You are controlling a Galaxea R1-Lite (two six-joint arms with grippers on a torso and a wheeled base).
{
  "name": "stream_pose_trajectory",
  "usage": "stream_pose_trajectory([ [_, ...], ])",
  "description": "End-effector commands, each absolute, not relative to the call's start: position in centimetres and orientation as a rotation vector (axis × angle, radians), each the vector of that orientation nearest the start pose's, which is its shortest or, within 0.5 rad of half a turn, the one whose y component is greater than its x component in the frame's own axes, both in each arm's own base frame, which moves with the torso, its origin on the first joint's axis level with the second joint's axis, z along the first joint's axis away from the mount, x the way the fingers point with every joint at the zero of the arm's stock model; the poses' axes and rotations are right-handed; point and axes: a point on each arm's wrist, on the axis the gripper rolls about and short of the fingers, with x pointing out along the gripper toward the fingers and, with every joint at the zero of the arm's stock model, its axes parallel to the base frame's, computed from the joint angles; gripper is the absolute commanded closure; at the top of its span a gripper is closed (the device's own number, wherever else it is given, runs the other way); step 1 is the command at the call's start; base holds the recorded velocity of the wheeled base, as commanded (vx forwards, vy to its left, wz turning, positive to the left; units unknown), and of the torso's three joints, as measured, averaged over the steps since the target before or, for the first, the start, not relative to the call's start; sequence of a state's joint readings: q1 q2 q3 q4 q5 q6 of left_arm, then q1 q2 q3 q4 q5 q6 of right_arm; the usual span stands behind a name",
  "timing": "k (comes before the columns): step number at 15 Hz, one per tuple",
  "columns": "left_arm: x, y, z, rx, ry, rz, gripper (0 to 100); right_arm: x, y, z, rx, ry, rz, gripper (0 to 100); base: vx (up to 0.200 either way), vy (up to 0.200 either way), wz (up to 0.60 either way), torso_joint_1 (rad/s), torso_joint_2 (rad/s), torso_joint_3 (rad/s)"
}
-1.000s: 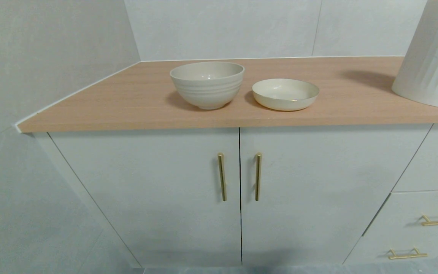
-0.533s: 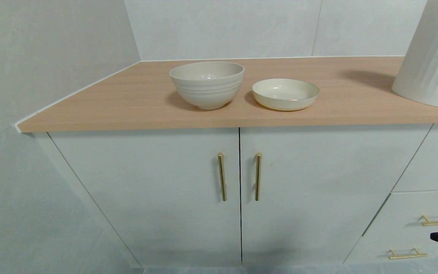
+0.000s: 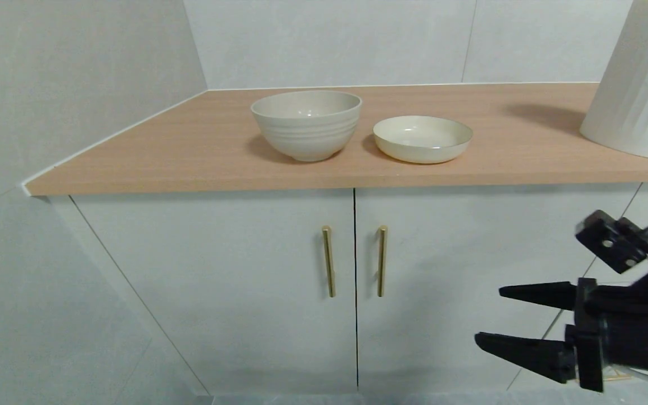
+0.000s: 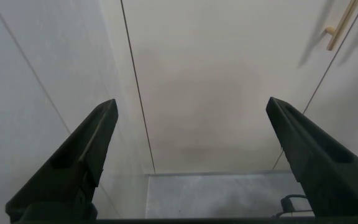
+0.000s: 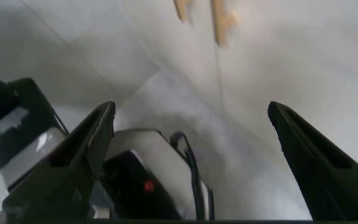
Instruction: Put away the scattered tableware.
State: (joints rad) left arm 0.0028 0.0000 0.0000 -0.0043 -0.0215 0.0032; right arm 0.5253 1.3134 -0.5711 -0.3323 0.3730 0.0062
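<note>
**Two bowls on the counter, right gripper hanging open by the cabinet**

From the head view, the wooden countertop (image 3: 178, 154) runs across the upper half of the frame, and the tableware sits on it just above centre. The deep bowl (image 3: 306, 126), pale grey with ridges round its side, stands upright a little left of centre. Just beside it on the right is the shallow dish (image 3: 422, 139), cream with a thin darker rim. A narrow gap shows between the two, so they are not touching. At the far upper right a tall white ribbed container (image 3: 636, 90) stands on the same countertop, well apart from the dish.

Below the counter the two white cabinet doors (image 3: 217, 281) are closed and meet at a dark seam in the middle of the frame. The left gold handle (image 3: 329, 261) and the right gold handle (image 3: 381, 260) hang upright on either side of that seam, close together.

The right gripper (image 3: 490, 314) sits in the lower right of the frame, in front of the right-hand door and below the counter's edge. Its two black fingers point toward the left of the frame, spread apart with nothing between them. It is well apart from both bowls and to the right of the gold handles, not touching either.

The left gripper (image 4: 191, 106), seen from its own wrist camera, also has its fingers spread wide and holds nothing. It faces a pale cabinet panel and a strip of grey floor (image 4: 216, 193).
</note>
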Motion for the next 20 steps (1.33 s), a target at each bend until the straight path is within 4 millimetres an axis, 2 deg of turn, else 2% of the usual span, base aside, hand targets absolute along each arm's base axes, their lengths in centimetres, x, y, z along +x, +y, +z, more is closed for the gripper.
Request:
stream_pose_trajectory([
  [1,-2.3,-0.1,7.6,0.003,-0.003,-0.018,0,19.9,14.2,17.8,-0.039,0.486,0.939,0,0.0,0.0,0.0,0.0,0.0,0.0],
  [5,-2.3,-0.1,7.6,0.002,-0.003,-0.018,0,21.5,16.2,17.5,-0.02,0.485,0.967,0,0.0,0.0,0.0,0.0,0.0,0.0],
  [10,-2.3,0.0,7.6,0.002,-0.005,-0.015,0,23.4,17.6,16.5,0.001,0.438,0.97,0,-0.2,0.0,0.0,0.004,0.01,-0.001],
  [14,-2.3,0.0,7.6,0.002,-0.005,-0.015,0,24.9,18.6,15.5,0.022,0.382,0.968,0,0.0,0.0,0.0,0.0,0.0,0.0],
  [20,-2.3,-0.1,7.6,0.003,-0.005,-0.017,0,27.9,19.5,15.8,0.08,0.333,0.939,0,0.0,0.0,0.0,0.0,0.0,0.0],
])
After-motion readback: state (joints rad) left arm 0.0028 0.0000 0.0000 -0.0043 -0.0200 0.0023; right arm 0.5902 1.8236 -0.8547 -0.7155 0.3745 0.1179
